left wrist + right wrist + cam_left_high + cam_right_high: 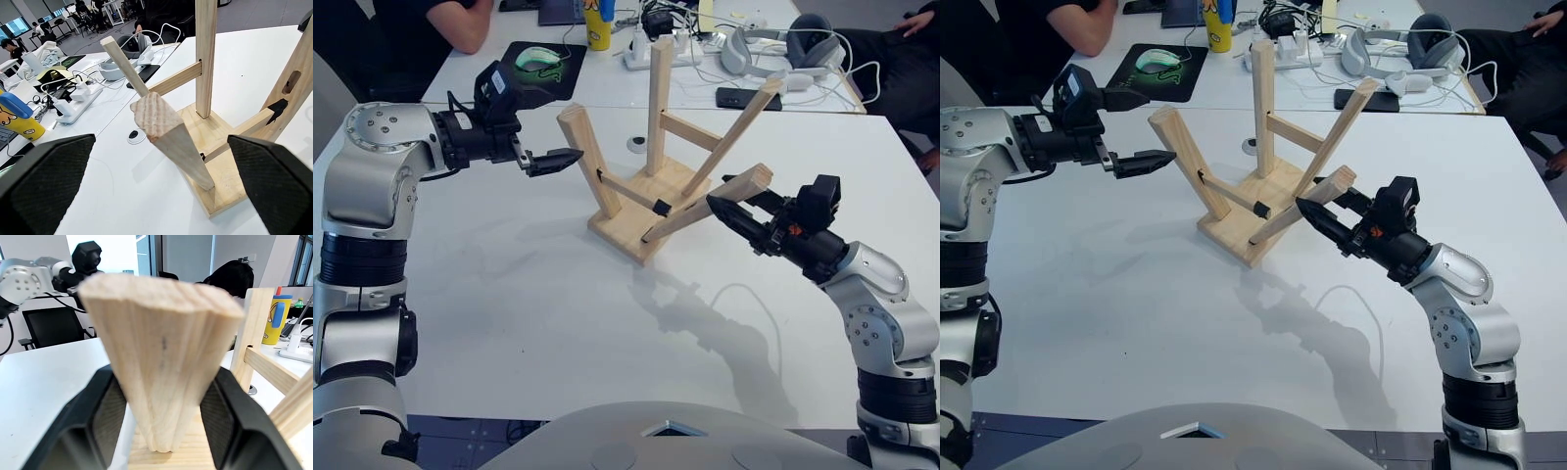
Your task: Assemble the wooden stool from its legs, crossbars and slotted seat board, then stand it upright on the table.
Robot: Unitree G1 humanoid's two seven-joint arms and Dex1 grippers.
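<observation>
The room is bright, lit evenly from overhead, and the white table (509, 323) throws that light back with no hard glare spot. My right arm casts a soft grey shadow (690, 304) on the table in front of the stool. From my right wrist, a pale panel (122, 254) behind washes out to white; the leg (161, 357) is well lit, while my pads (110, 416) beside it stay dark.
</observation>
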